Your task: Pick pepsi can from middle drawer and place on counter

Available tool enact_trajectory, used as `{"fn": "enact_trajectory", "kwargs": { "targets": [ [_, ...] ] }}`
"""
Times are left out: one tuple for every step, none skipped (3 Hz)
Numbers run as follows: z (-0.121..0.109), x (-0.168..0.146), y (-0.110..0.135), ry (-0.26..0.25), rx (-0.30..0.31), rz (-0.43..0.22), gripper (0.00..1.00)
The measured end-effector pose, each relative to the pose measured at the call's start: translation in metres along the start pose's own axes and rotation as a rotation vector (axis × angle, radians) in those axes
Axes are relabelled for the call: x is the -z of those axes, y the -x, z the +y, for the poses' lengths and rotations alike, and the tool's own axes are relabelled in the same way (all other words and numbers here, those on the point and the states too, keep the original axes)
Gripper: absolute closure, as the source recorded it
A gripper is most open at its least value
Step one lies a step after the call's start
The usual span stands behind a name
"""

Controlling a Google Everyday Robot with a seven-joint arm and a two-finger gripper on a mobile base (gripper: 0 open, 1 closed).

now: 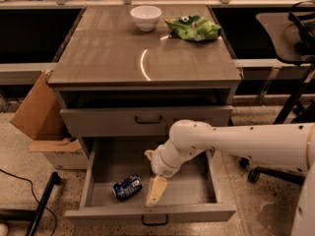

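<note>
Down in the open middle drawer, the pepsi can lies on its side on the grey floor, near the front left. Just right of it, not touching, the jaws point downward from the end of the white arm. The can is not in them, and they are parted. On the desk sit a white bowl and a green snack bag.
</note>
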State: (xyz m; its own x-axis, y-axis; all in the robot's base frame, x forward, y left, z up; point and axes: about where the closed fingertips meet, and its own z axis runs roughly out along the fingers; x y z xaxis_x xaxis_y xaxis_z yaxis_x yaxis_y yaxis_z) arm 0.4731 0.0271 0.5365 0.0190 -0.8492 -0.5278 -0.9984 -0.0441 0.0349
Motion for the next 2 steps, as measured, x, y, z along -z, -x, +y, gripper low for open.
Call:
{"fn": "enact_trajectory", "kwargs": {
  "targets": [
    [-0.011, -0.030, -0.005, -0.030, 0.025, -0.002, 0.00],
    [-0.035, -0.057, -0.009, -0.092, 0.076, -0.013, 0.00]
  ]
}}
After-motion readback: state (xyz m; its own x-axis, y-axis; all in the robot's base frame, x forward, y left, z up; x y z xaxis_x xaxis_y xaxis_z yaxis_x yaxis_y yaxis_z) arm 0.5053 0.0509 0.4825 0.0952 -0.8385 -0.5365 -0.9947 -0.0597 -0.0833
